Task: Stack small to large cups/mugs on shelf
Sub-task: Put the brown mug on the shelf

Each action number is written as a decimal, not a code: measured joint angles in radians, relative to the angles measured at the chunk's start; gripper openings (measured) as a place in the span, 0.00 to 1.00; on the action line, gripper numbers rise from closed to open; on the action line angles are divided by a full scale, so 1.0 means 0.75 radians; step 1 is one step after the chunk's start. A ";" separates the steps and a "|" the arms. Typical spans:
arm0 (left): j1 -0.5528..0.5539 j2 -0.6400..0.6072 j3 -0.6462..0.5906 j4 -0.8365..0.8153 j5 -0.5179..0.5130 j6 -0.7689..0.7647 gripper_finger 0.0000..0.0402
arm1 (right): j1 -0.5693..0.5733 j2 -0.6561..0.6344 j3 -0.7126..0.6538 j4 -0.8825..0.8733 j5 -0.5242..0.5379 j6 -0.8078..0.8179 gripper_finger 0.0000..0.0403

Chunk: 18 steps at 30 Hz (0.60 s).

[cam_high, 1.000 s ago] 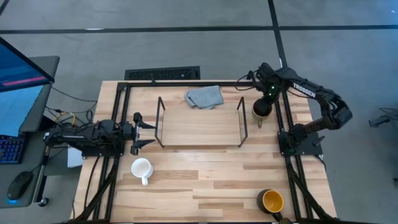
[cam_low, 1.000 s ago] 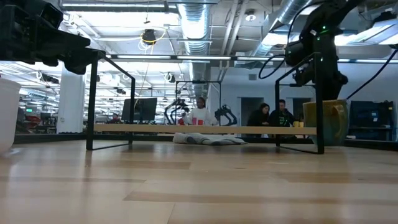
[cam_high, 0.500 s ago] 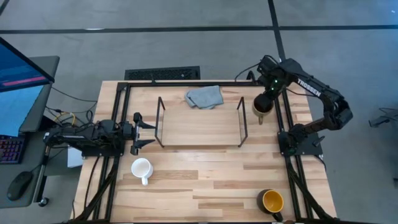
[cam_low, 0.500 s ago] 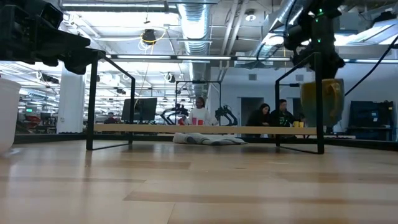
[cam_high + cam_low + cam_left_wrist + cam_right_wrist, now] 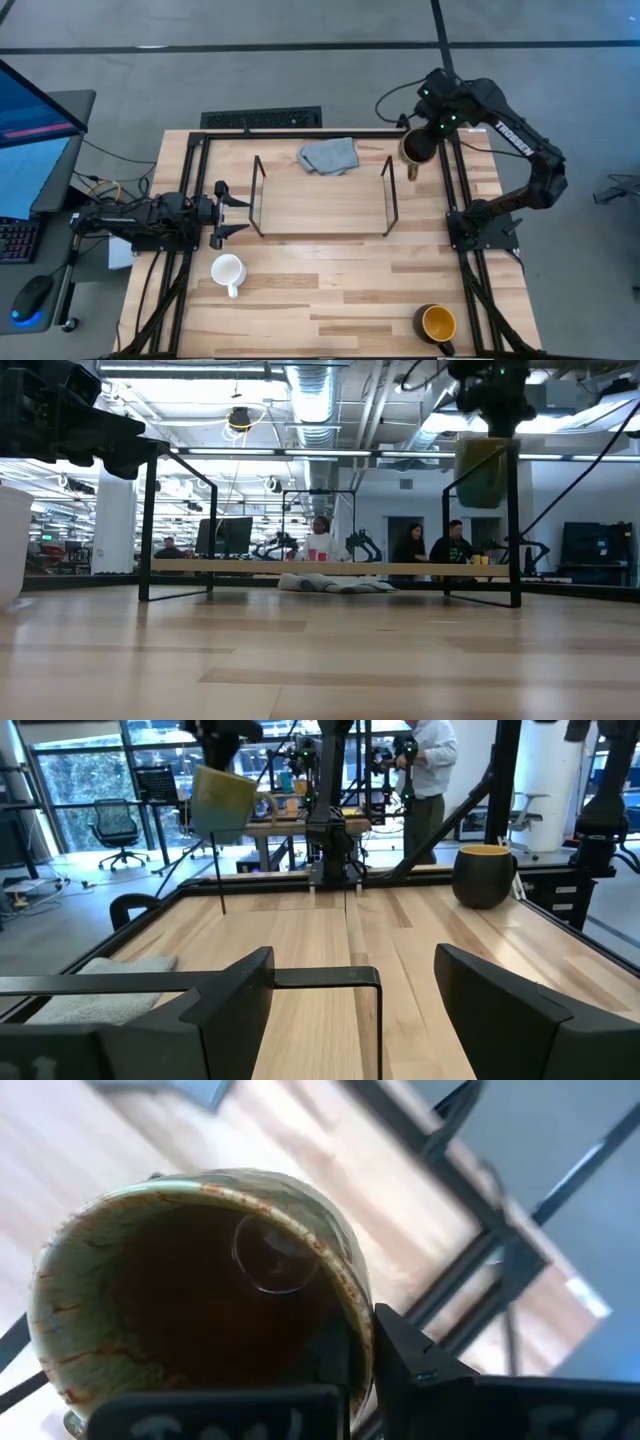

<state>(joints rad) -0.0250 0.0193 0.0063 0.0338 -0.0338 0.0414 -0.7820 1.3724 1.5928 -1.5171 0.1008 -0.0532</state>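
My right gripper (image 5: 428, 146) is shut on the dark brown mug (image 5: 414, 150) and holds it in the air just outside the shelf's right end frame (image 5: 390, 190). In the low view the mug (image 5: 482, 472) hangs level with the top of that frame. The shelf (image 5: 322, 205) stands mid-table on its black metal end frames. The small white mug (image 5: 228, 270) stands near the front left. The dark mug with the yellow inside (image 5: 437, 323) stands at the front right. My left gripper (image 5: 240, 214) is open and empty at the shelf's left end. My right gripper pinches the brown mug's wall at the rim (image 5: 352, 1312), one finger inside the mug and one finger (image 5: 412, 1362) outside. The fingers come from above, pointing down. The mug hangs below them, mouth up, close to upright, lifted clear of the table.
A grey cloth (image 5: 328, 155) lies behind the shelf's far side. A black metal frame (image 5: 300, 133) edges the table. Bare wood lies between the shelf and the near edge. People sit in the room beyond the table (image 5: 432, 548).
My right gripper has risen with the brown mug and drifted a little toward the far edge. The mug stood on the table beside the shelf's right end frame; it now hangs clear, as high as the top of that frame. My left arm has kept still.
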 joint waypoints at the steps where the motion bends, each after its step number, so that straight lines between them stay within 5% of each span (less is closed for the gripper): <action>1: 0.000 0.000 0.000 0.000 0.000 0.000 0.66 | 0.008 0.000 0.025 0.000 0.017 0.002 0.08; 18: 0.000 0.000 0.000 0.000 0.000 0.000 0.66 | 0.268 0.016 0.154 0.174 -0.149 0.022 0.08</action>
<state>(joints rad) -0.0247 0.0193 0.0063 0.0338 -0.0338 0.0414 -0.5807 1.3841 1.7081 -1.3863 -0.0107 -0.0370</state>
